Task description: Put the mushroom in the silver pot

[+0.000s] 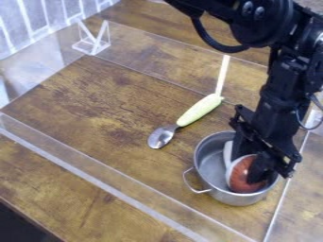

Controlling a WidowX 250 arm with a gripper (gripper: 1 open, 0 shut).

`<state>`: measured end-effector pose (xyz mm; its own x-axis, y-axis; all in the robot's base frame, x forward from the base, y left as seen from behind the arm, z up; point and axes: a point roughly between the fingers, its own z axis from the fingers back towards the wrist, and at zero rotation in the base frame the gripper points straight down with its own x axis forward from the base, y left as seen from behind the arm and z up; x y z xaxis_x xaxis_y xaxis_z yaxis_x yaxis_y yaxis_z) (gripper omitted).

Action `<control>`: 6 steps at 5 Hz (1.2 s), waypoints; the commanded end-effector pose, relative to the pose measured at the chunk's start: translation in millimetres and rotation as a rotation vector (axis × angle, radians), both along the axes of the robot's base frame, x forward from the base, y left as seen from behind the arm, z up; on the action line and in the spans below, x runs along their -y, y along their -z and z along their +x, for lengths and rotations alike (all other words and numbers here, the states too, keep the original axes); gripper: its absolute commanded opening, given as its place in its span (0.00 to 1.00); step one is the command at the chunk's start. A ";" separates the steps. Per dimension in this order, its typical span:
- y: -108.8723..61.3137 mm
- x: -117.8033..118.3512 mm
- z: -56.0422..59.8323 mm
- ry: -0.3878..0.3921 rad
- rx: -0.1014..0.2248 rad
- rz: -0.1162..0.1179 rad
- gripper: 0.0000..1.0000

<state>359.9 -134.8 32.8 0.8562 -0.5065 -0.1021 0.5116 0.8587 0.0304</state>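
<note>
**A:** What's the surface like in the camera view?

**B:** A dark brown wooden table point(89, 104) with visible grain and knots. A low clear acrylic wall point(94, 184) fences off the work area; its near edge runs diagonally from the left side down towards the bottom. At the upper left stands a white railing point(32, 28), and a small clear stand point(91, 38) sits just inside the far wall.

**A:** Anything else lying about?

**B:** A spoon with a slim yellow-green handle lies near the middle, the handle pointing away from the camera. At its near tip is the small metal head point(161, 138). The spoon is apart from the silver pot point(214, 181), up and to its left. The black arm point(271, 57) comes in from the top right and covers the pot's far right rim.

**A:** And the mushroom?

**B:** The mushroom point(244, 173) is inside the pot, at its right side. Its glossy reddish-brown cap shows plainly, and a bit of white shows behind it. The pot is shiny, shallow and round, with a loop handle facing the camera.

**A:** The gripper?

**B:** The gripper point(258, 167) points down into the pot, its jaws drawn together. It hides part of the mushroom, so I can't tell whether they pinch it.
</note>
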 end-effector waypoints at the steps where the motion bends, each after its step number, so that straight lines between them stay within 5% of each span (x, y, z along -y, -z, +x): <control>1: 1.6 -15.8 11.3 -0.073 0.008 -0.009 1.00; 2: -4.0 -11.5 7.3 -0.024 0.004 -0.010 0.00; 3: -9.1 -7.9 2.6 0.031 0.001 -0.010 0.00; 5: -17.7 -10.1 9.1 -0.055 0.002 -0.017 0.00; 6: -35.9 -17.0 0.3 -0.149 0.023 -0.015 1.00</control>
<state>353.9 -124.7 40.0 0.9071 -0.3935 -0.1496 0.4008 0.9159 0.0206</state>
